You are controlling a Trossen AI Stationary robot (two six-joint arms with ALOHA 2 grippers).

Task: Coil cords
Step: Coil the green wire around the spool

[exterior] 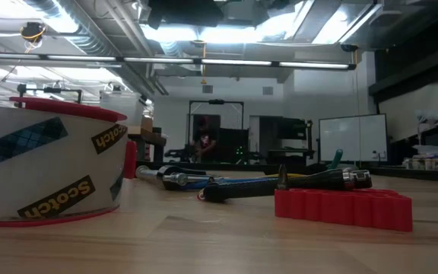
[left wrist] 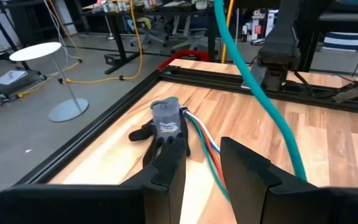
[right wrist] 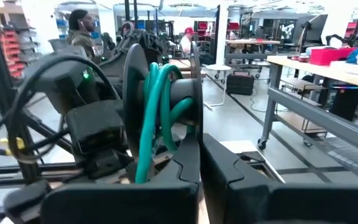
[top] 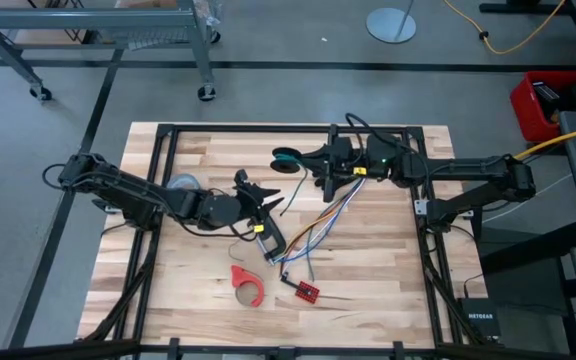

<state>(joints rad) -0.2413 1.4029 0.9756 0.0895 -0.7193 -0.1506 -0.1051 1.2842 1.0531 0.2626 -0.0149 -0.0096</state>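
Note:
The cord coil (top: 288,158) is a black reel wound with green cord (right wrist: 160,93), at the table's far middle. My right gripper (top: 306,160) reaches in from the right and is shut on it (right wrist: 201,162). The green tail (left wrist: 266,99) slants down from above, past the outer side of one finger of my left gripper. My left gripper (top: 266,195) is open and empty (left wrist: 201,165), just near and left of the coil. It points toward the far right. My right gripper pinches one round side plate of the reel (right wrist: 195,106) between its two fingers, at the plate's lower edge. The fingers come roughly level from the table's right. The reel stands on edge, and the green tail runs down from it toward the table.
A grey-and-black glove (left wrist: 163,127) lies by the far edge, with the multicoloured wire bundle (top: 318,225) running to a small red board (top: 306,290). A red tape dispenser (top: 248,285) stands near the front, and a grey tape roll (top: 181,183) lies under my left arm.

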